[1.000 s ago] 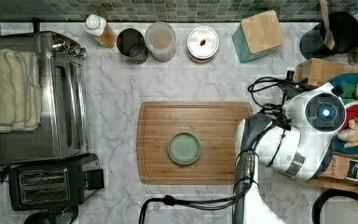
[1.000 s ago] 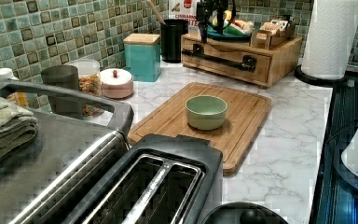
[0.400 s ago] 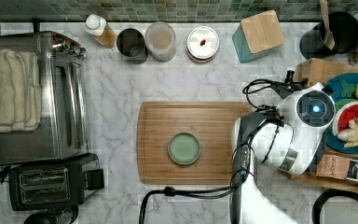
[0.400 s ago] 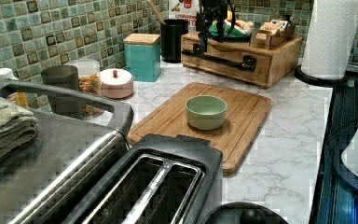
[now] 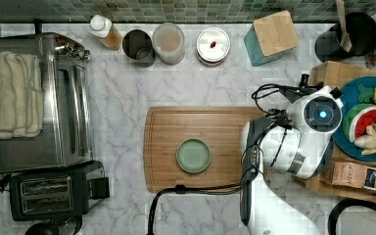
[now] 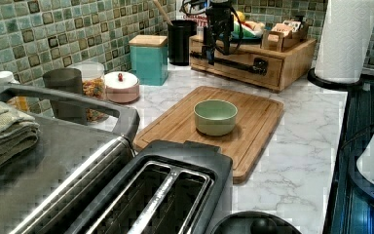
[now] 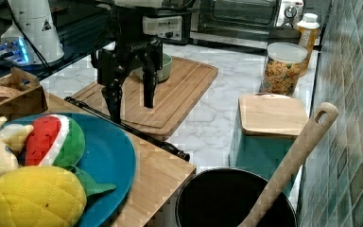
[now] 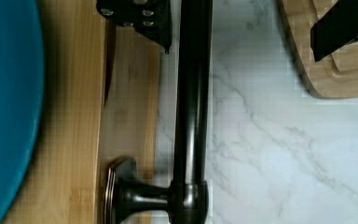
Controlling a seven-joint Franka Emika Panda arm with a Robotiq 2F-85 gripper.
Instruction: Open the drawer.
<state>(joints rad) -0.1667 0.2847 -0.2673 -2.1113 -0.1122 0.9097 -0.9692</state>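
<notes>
The drawer (image 6: pixel 236 69) is the front of a low light-wood box (image 5: pixel 333 73), and it sits flush and shut. Its long black bar handle (image 6: pixel 246 63) (image 7: pixel 137 135) (image 8: pixel 191 116) runs along the front. My gripper (image 7: pixel 131 101) (image 6: pixel 213 51) (image 8: pixel 242 46) hangs open and points down at the handle. In the wrist view the bar lies between the two fingers, nearer one finger (image 8: pixel 140 21) than the other (image 8: pixel 342 25), and neither touches it. In the top view the white wrist (image 5: pixel 316 129) hides the fingers.
A blue plate (image 7: pixel 108 156) of toy fruit and a small wooden caddy (image 6: pixel 285 38) sit on the box. A cutting board (image 5: pixel 200 127) with a green bowl (image 5: pixel 194 155) lies just in front. A teal box (image 5: pixel 271 36), black utensil pot (image 5: pixel 352 34), paper towel roll (image 6: pixel 348 39) and toaster (image 5: pixel 54 196) stand around.
The arm has shifted toward the top view's left, off the top of the box, and the gripper has come down in front of the drawer around the handle. The drawer has not moved.
</notes>
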